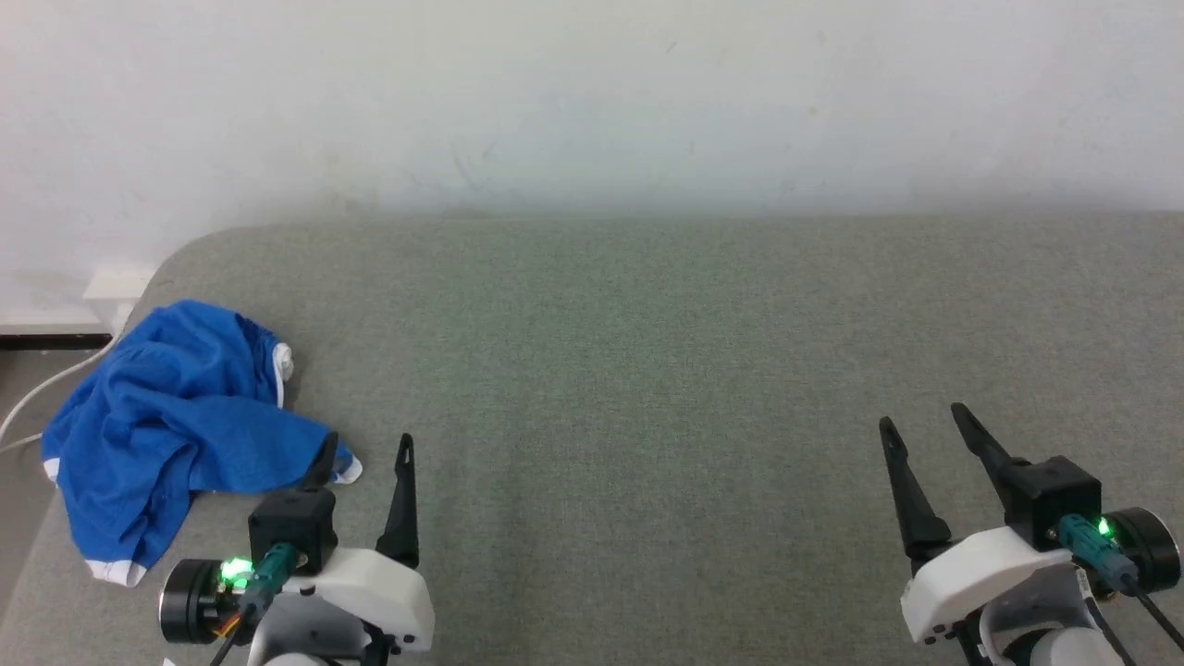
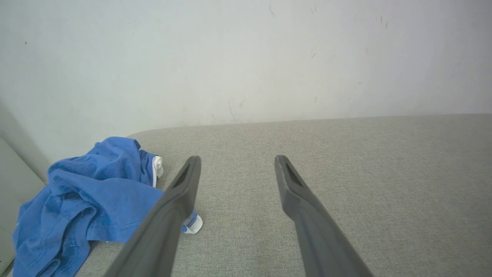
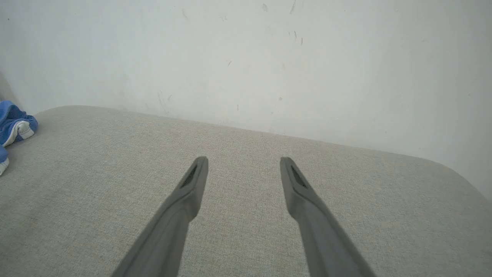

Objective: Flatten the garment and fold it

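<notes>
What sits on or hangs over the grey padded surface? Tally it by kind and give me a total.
Blue garment: 1
Grippers: 2 (left gripper, right gripper; both open and holding nothing)
Total: 3

You have one garment (image 1: 176, 416), just left of your left gripper (image 1: 367, 437); two grippers, counting your right gripper (image 1: 921, 414); one grey cushion (image 1: 647, 370) beneath both.
</notes>
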You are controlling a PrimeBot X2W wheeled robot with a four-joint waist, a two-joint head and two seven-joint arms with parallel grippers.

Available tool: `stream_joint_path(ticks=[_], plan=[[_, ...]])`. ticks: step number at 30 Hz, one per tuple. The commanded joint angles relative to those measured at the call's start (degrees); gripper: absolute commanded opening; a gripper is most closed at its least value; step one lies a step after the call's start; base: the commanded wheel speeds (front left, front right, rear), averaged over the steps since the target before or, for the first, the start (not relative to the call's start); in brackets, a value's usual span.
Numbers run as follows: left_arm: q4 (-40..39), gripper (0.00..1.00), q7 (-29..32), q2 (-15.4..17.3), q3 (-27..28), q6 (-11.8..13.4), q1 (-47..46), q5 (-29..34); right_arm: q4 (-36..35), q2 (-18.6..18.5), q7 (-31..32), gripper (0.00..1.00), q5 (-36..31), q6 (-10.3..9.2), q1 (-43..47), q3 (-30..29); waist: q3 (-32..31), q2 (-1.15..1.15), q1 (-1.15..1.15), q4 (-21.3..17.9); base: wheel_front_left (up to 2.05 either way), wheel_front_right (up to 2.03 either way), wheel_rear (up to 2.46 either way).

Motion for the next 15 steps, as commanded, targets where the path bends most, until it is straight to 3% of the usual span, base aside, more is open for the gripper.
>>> stream_joint_path(ticks=[1,15], plan=[[0.4,1.00,-0.7,0.0,-0.2,0.5,-0.6,-0.6,0.2,0.0,-0.4,1.00,0.1,-0.01,-0.4,0.0,0.0,0.00,0.00,0.2,0.00,0.00,0.00],[1.2,1.00,-2.4,0.5,-0.7,1.7,-1.0,-1.5,0.8,0.1,-1.6,1.00,0.4,-0.02,-0.7,0.2,-0.1,0.00,0.00,4.5,0.00,0.00,0.00]])
